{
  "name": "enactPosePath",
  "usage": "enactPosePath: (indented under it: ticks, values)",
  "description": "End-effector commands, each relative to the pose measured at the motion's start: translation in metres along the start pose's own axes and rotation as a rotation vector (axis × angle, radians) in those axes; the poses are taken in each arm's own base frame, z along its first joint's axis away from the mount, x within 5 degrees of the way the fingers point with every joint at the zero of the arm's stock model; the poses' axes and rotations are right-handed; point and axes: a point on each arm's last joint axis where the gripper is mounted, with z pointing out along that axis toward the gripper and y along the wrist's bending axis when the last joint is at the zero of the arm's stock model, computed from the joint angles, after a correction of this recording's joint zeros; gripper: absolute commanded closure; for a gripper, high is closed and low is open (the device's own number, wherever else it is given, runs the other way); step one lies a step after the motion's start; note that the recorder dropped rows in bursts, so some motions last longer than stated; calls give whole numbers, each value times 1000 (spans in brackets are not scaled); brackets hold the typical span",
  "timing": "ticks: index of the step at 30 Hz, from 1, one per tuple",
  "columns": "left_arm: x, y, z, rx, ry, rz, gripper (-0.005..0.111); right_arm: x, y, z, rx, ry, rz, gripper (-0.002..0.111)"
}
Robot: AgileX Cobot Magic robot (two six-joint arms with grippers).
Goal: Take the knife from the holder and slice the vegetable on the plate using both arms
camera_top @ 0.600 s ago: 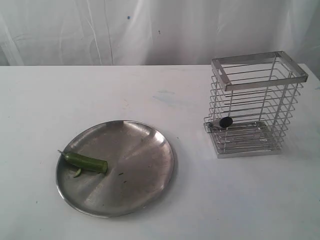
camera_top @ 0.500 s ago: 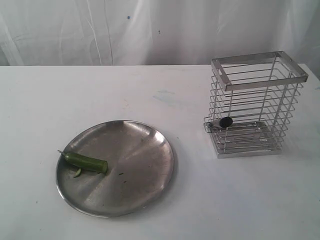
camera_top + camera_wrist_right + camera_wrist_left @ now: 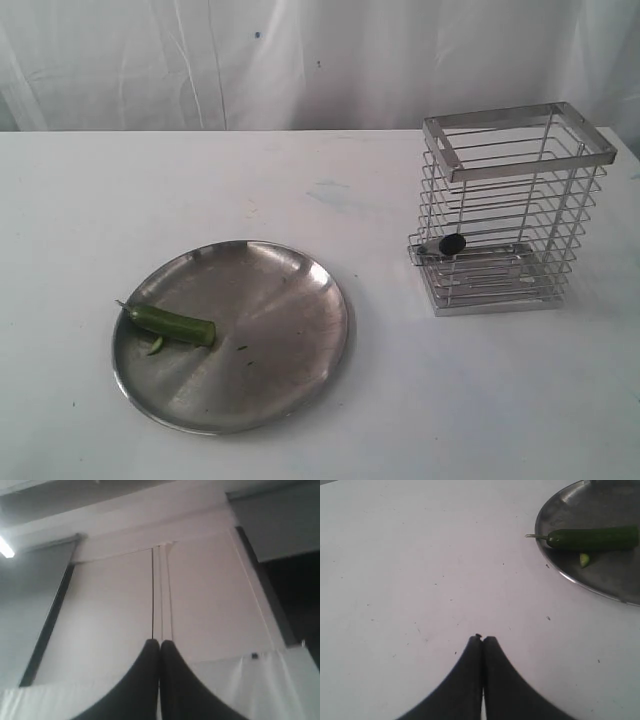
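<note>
The green vegetable lies on the left part of the shiny steel plate, with a small cut green piece beside it. The wire holder stands at the right of the table; the knife's black handle end pokes out low through its front, the blade lying inside near the bottom. Neither arm shows in the exterior view. My left gripper is shut and empty over bare table, with the vegetable and the plate off to one side. My right gripper is shut and empty, facing the wall and ceiling.
A white table carries everything; a white curtain hangs behind it. The table's far edge runs just behind the holder.
</note>
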Motion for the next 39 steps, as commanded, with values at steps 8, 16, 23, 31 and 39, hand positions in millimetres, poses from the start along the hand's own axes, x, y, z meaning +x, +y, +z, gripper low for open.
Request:
enactPosePath:
  ticks: [8, 16, 23, 31, 39]
  values:
    - [0, 0, 0, 6, -5, -3, 107, 153, -74, 33, 361, 1455, -323, 108]
    - [0, 0, 0, 6, -5, -3, 107, 228, -56, 17, 154, 2088, 193, 108]
    - [0, 0, 0, 6, -5, -3, 107, 249, -46, 45, 41, 2042, 432, 103]
    - [0, 0, 0, 6, -5, -3, 107, 249, -16, 60, -279, 1958, 584, 65]
    - [0, 0, 0, 6, -5, -3, 107, 261, -7, 63, -428, 1868, 253, 49]
